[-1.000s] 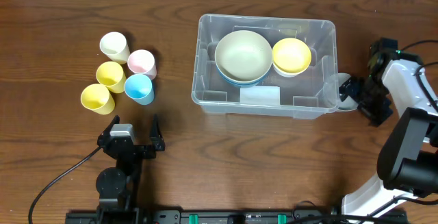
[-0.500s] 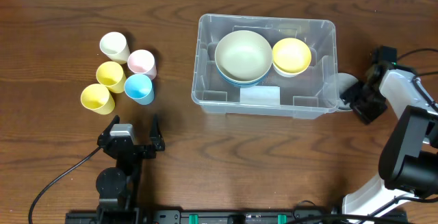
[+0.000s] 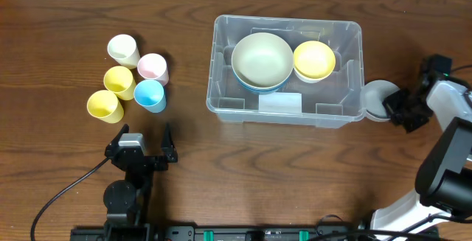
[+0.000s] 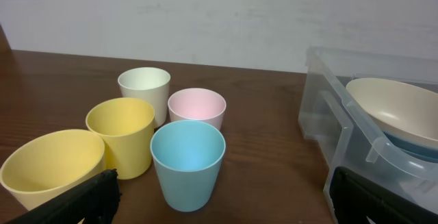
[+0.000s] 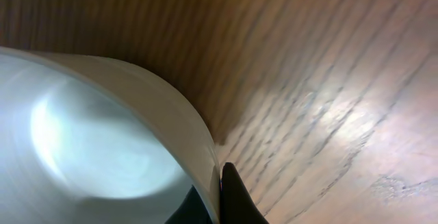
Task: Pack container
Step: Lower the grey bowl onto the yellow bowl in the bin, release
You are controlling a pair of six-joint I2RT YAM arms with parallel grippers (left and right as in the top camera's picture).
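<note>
The clear container point(image 3: 287, 21) stands right of centre and holds a large cream bowl point(image 3: 262, 58), nested in a blue one, and a yellow bowl point(image 3: 314, 58). A pale grey bowl point(image 3: 376, 97) sits on the table against the container's right end. My right gripper point(image 3: 396, 105) is shut on that bowl's right rim; in the right wrist view its dark fingers pinch the bowl point(image 5: 89, 142) wall at the gripper point(image 5: 217, 191). My left gripper point(image 3: 144, 147) stands open at the lower left, below the cups, with nothing between its fingers. The container point(image 4: 342, 118) edge shows in the left wrist view.
Several cups cluster at the left: cream point(image 3: 123, 49), pink point(image 3: 153, 67), yellow point(image 3: 119, 82), blue point(image 3: 150, 94) and a second yellow point(image 3: 104, 106). In the left wrist view the blue cup point(image 4: 187, 162) stands near, just ahead of the left gripper point(image 4: 219, 200).
The right gripper has gone from open to shut on the grey bowl's rim and shifted right, away from the container. The left arm has not moved.
</note>
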